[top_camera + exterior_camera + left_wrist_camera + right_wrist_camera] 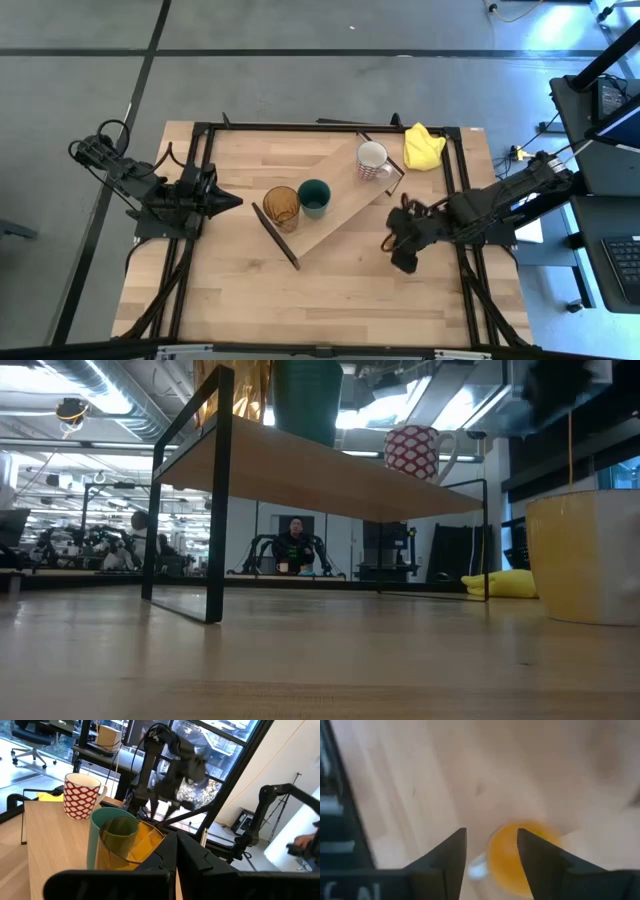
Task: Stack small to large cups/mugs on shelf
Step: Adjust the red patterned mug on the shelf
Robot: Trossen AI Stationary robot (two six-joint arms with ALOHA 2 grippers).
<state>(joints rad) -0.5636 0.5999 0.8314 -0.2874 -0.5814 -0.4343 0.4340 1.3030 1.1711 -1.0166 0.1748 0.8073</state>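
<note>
The shelf (340,212) lies slantwise on the table. On it stand an amber tumbler (281,206), a teal cup (314,198) beside it, and a white mug with a red pattern (373,160) at the far end. An orange mug (512,857) stands by its base on the table right of the shelf (585,555). My right gripper (490,834) is open and hangs above that mug without touching it; in the high view the gripper (396,246) hides it. My left gripper (226,200) is shut and level, left of the tumbler.
A yellow cloth (423,146) lies at the table's far right corner. A black frame (205,130) runs round the table's edges. Bare wood (330,300) lies between the shelf and the near edge. A person (294,545) sits in the room beyond the table.
</note>
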